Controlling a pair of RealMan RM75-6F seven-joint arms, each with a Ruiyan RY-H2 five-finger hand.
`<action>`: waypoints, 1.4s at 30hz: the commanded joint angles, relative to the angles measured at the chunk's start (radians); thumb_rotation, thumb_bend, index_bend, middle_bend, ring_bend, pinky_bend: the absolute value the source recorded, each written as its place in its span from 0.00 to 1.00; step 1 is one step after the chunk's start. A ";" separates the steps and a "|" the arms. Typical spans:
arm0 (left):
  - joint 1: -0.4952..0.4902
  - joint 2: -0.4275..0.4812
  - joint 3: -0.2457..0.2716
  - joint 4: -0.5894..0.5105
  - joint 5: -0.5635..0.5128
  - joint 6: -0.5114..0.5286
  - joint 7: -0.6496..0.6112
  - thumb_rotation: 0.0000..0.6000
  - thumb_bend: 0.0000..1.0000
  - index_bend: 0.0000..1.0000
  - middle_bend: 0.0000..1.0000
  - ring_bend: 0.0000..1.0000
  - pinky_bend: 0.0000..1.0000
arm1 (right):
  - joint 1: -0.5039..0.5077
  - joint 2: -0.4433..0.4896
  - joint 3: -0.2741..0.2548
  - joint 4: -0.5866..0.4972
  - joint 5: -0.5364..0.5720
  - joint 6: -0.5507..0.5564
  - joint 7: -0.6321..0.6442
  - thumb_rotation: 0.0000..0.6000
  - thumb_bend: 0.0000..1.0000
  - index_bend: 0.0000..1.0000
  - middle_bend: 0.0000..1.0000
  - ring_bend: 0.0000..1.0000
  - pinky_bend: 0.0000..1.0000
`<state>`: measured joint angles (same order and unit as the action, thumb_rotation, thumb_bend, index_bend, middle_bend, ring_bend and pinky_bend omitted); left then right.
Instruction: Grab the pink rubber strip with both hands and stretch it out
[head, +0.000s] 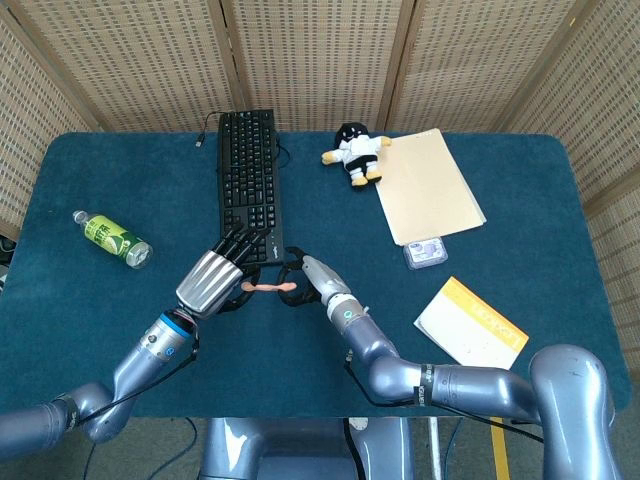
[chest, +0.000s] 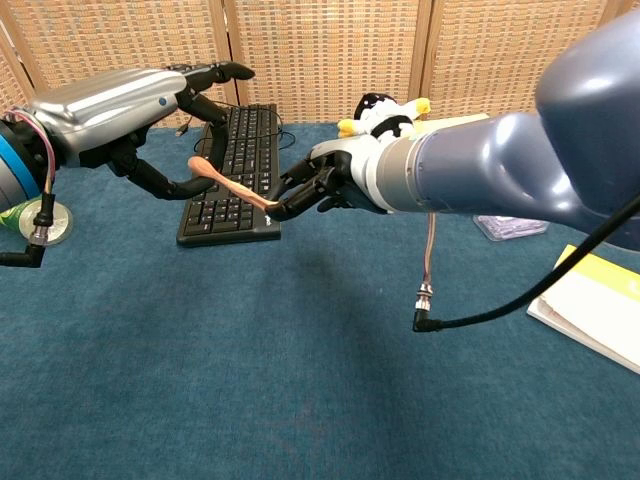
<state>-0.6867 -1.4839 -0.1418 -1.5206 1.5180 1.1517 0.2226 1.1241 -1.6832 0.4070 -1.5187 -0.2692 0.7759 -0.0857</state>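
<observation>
The pink rubber strip (head: 268, 287) (chest: 232, 184) hangs taut above the blue table, a short thin band spanning the gap between both hands. My left hand (head: 215, 277) (chest: 150, 110) pinches its left end between thumb and a finger, the other fingers spread over the keyboard's near end. My right hand (head: 305, 277) (chest: 325, 185) grips the right end with its dark fingertips. Both hands are lifted off the table, just in front of the keyboard.
A black keyboard (head: 246, 182) (chest: 232, 170) lies right behind the hands. A green-labelled bottle (head: 112, 238) lies at the left. A plush toy (head: 353, 152), a tan folder (head: 428, 185), a small clear case (head: 425, 251) and a yellow-white booklet (head: 470, 326) sit to the right.
</observation>
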 joint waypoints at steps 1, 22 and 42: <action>0.001 0.015 -0.005 -0.015 0.000 0.006 0.009 1.00 0.45 0.85 0.00 0.00 0.00 | -0.010 0.006 -0.008 0.000 -0.003 0.002 0.004 1.00 0.59 0.76 0.13 0.00 0.00; 0.041 0.203 -0.083 -0.178 -0.033 0.100 -0.001 1.00 0.45 0.85 0.00 0.00 0.00 | -0.084 0.045 -0.050 -0.026 -0.020 0.032 0.015 1.00 0.59 0.77 0.13 0.00 0.00; 0.107 0.437 -0.203 -0.213 -0.150 0.171 -0.123 1.00 0.45 0.85 0.00 0.00 0.00 | -0.135 0.103 -0.056 -0.038 -0.009 0.045 0.008 1.00 0.59 0.77 0.13 0.00 0.00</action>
<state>-0.5873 -1.0579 -0.3358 -1.7414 1.3791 1.3194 0.1136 0.9910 -1.5817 0.3503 -1.5568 -0.2792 0.8215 -0.0779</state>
